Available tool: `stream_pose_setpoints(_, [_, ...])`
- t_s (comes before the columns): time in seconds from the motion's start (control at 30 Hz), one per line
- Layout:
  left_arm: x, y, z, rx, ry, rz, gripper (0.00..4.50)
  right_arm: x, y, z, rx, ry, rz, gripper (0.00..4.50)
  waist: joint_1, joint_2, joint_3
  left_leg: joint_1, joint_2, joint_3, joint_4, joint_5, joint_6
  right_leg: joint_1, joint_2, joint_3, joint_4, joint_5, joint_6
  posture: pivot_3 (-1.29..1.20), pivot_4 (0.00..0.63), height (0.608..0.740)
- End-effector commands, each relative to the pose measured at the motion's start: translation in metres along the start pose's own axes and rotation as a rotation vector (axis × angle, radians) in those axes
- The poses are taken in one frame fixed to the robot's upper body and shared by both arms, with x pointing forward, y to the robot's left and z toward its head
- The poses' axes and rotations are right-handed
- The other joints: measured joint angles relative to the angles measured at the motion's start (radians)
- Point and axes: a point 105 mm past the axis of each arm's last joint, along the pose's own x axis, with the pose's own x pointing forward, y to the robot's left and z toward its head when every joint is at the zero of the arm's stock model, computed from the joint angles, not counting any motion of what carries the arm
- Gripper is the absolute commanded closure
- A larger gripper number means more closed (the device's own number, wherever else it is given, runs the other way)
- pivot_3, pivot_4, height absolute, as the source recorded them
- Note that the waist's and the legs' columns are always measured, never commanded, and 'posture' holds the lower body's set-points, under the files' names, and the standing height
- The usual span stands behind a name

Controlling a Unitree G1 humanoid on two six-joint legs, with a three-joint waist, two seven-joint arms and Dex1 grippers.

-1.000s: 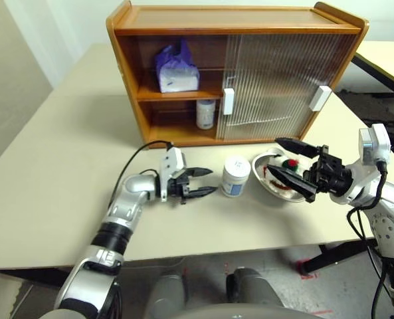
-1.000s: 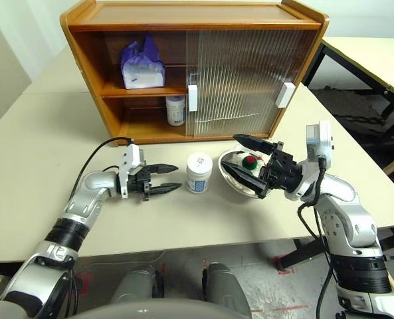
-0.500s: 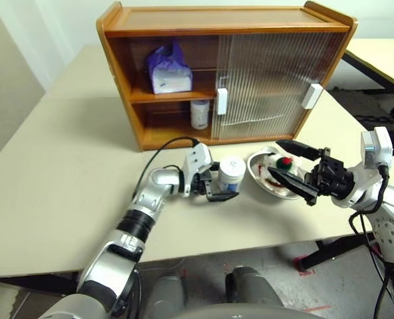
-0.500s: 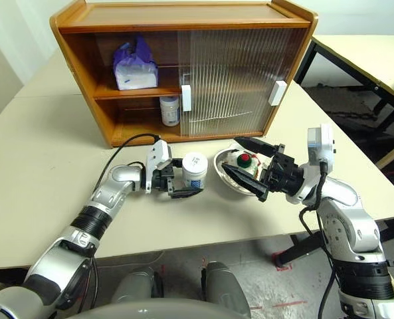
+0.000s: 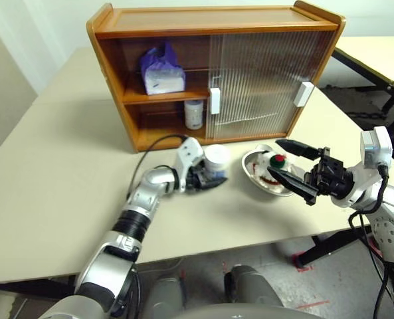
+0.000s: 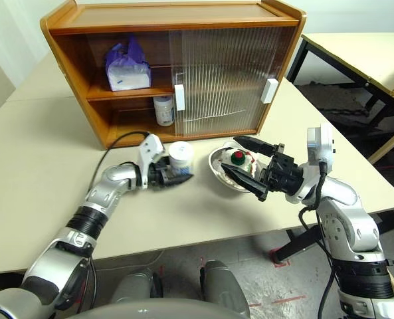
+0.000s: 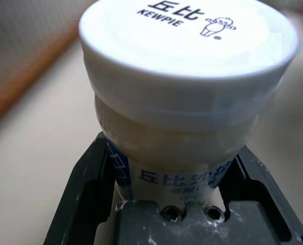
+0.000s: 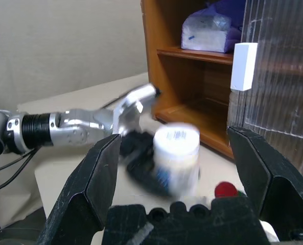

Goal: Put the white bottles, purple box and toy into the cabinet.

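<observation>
Left wrist view gives us the clearest look at the grip: the left gripper [image 7: 174, 176] has its two black fingers [image 7: 87, 178] closed against the sides of a white bottle [image 7: 187, 92], one on each side of the blue-printed label, the lid facing the camera. From the head views we see that same white bottle [image 5: 216, 159] on the table [image 5: 57, 173], just in front of the cabinet [image 5: 216, 70], close to its open left half. We cannot tell from these angles whether the bottle's base touches the table or sits a little above it.

Inside the cabinet's open half, the purple box [image 5: 161, 72] sits on the upper shelf with white tissue at its lower front, and the second white bottle [image 5: 194, 113] stands upright on the lower level, next to the edge of the ribbed sliding door [image 5: 263, 83].

To the right of the held bottle sits a steel bowl [image 5: 260, 178], and the toy [image 5: 271, 163] lies in it, its red pompom showing.

Our right gripper [image 5: 291, 168] hangs over the right side of that bowl, its fingers spread wide with nothing between them. In the right wrist view its two fingers [image 8: 97, 176] frame the held bottle, which looks blurred there.
</observation>
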Motion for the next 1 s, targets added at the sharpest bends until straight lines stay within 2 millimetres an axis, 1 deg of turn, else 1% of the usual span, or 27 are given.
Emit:
stream_pose_setpoints(0.03, [-0.006, 0.032, 0.015, 0.002, -0.048, 0.201, 1.44, 0.002, -0.002, 0.001, -0.016, -0.001, 0.007, 0.0, 0.004, 0.0, 0.0, 0.0, 0.0, 0.0, 0.0, 0.0, 0.0, 0.0, 0.0, 0.0, 0.0, 0.0, 0.0, 0.05, 0.0, 0.74])
stream_pose_setpoints(0.1, [-0.011, 0.052, 0.017, 0.015, -0.044, 0.35, 1.44, 0.002, -0.002, 0.001, -0.016, 0.0, 0.01, 0.0, 0.011, 0.0, 0.001, -0.001, 0.0, 0.0, 0.0, 0.0, 0.0, 0.0, -0.001, 0.0, -0.001, 0.0, 0.0, 0.05, 0.0, 0.74])
stream_pose_setpoints(0.13, [-0.013, 0.058, 0.018, 0.02, -0.043, 0.394, 1.44, 0.002, -0.002, 0.001, -0.016, 0.0, 0.011, 0.0, 0.017, -0.001, 0.001, -0.001, -0.001, 0.0, 0.0, 0.0, 0.0, 0.0, -0.001, 0.0, -0.001, 0.0, 0.001, 0.06, 0.0, 0.74])
stream_pose_setpoints(0.2, [-0.013, 0.069, 0.018, -0.045, -0.049, 0.478, 1.44, 0.002, -0.002, 0.001, -0.015, 0.001, 0.012, 0.0, 0.028, -0.001, 0.001, -0.002, -0.001, 0.0, 0.0, 0.0, 0.0, 0.0, -0.002, 0.0, -0.002, 0.0, 0.002, 0.06, 0.0, 0.74])
stream_pose_setpoints(0.3, [-0.01, 0.079, 0.017, -0.086, -0.038, 0.569, 1.44, 0.0, -0.002, 0.001, -0.011, 0.002, 0.011, 0.0, 0.036, -0.001, 0.001, -0.004, -0.002, 0.0, 0.0, 0.0, 0.0, -0.001, -0.003, 0.0, -0.004, 0.0, 0.002, 0.07, 0.0, 0.74])
stream_pose_setpoints(0.43, [-0.002, 0.085, 0.021, -0.07, -0.03, 0.629, 1.44, -0.001, -0.001, 0.0, -0.007, 0.005, 0.01, 0.0, 0.054, -0.001, 0.001, -0.006, -0.003, 0.0, -0.001, -0.001, 0.0, -0.002, -0.003, -0.001, -0.005, 0.001, 0.001, 0.06, 0.0, 0.74])
stream_pose_setpoints(0.53, [0.004, 0.091, 0.022, -0.07, -0.011, 0.688, 1.44, -0.001, 0.0, 0.0, -0.005, 0.003, 0.01, 0.0, 0.058, -0.001, 0.001, -0.007, -0.003, 0.0, -0.001, -0.002, 0.0, -0.003, -0.003, -0.002, -0.005, 0.001, 0.0, 0.06, 0.0, 0.74])
stream_pose_setpoints(0.7, [0.005, 0.101, 0.022, -0.079, 0.012, 0.777, 1.44, 0.0, 0.001, -0.001, -0.004, 0.002, 0.011, 0.0, 0.055, -0.001, 0.001, -0.009, -0.003, -0.001, -0.001, -0.002, 0.0, -0.004, -0.003, -0.002, -0.005, 0.001, 0.0, 0.06, 0.0, 0.74])
stream_pose_setpoints(0.83, [0.009, 0.103, 0.023, -0.081, 0.027, 0.804, 1.44, 0.001, 0.001, -0.001, -0.004, 0.003, 0.013, 0.0, 0.055, -0.001, 0.001, -0.01, -0.003, -0.001, -0.001, -0.002, 0.0, -0.005, -0.003, -0.002, -0.005, 0.001, 0.001, 0.05, 0.0, 0.74])
stream_pose_setpoints(1.0, [0.012, 0.106, 0.025, -0.131, 0.022, 0.825, 1.44, 0.0, 0.001, 0.0, -0.006, 0.004, 0.011, 0.0, 0.054, -0.001, 0.001, -0.011, -0.004, -0.001, -0.001, -0.002, 0.0, -0.006, -0.002, -0.003, -0.006, 0.002, 0.0, 0.04, 0.0, 0.74])
